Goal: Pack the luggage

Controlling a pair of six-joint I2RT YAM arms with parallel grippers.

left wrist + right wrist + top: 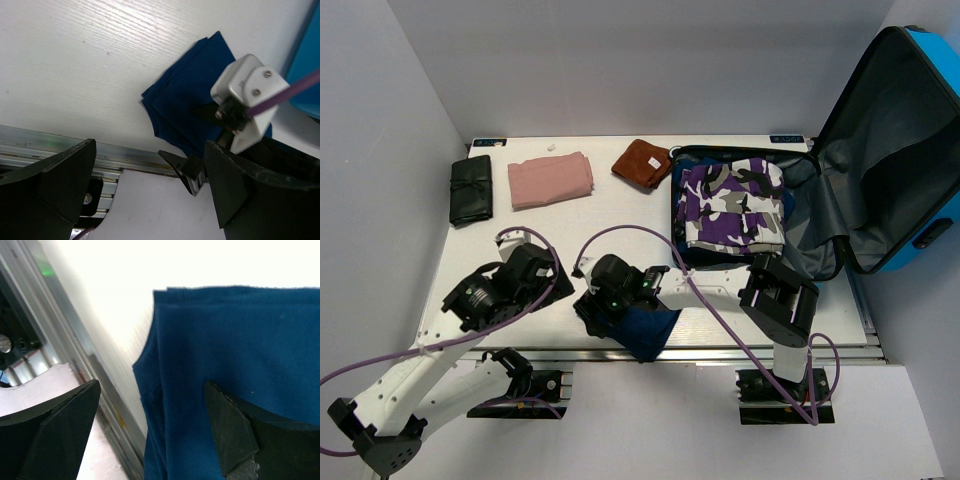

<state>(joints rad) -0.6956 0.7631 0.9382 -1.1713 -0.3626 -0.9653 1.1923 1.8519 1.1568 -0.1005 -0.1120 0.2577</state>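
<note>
1. Top external view: bright-blue hard-shell luggage (pixel 880 150), lid up at frame right, holds a purple camouflage garment (pixel 732 205).
2. Unpacked: navy cloth (pixel 653 335), pink cloth (pixel 550 180), brown cloth (pixel 641 163), black roll (pixel 471 190).
3. Empty, fully spread: left end effector (pixel 150 165), right end effector (pixel 150 400).

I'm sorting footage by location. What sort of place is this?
Probably a robotics lab test cell, not a home: a white table boxed in by plain white walls, a left arm and right arm bolted at its near edge, and luggage lying open on it.
</note>
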